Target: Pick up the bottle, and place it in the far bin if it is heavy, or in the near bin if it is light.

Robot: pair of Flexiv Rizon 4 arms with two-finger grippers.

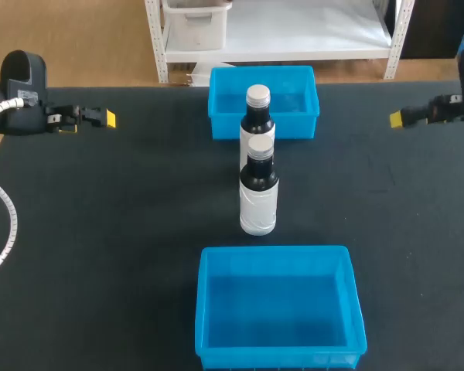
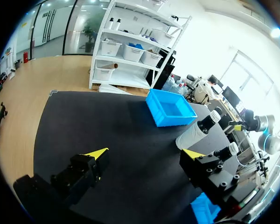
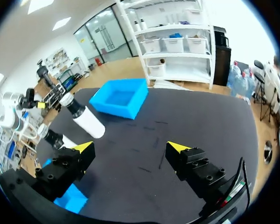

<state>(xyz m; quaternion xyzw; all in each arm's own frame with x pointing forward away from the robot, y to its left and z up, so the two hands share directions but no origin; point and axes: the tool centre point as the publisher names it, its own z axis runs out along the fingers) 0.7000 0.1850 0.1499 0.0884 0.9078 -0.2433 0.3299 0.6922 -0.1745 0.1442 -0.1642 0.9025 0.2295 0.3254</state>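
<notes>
The near bottle (image 1: 258,189) stands upright just before the far bottle (image 1: 257,116), midway between left claw (image 1: 102,118) and right claw (image 1: 400,118), both spread.

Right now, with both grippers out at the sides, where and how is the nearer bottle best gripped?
Probably on its white body, below the dark shoulder, coming in level from either side. The nearer bottle stands upright, with the farther bottle close behind it and the near bin in front, so only its flanks are free.
</notes>
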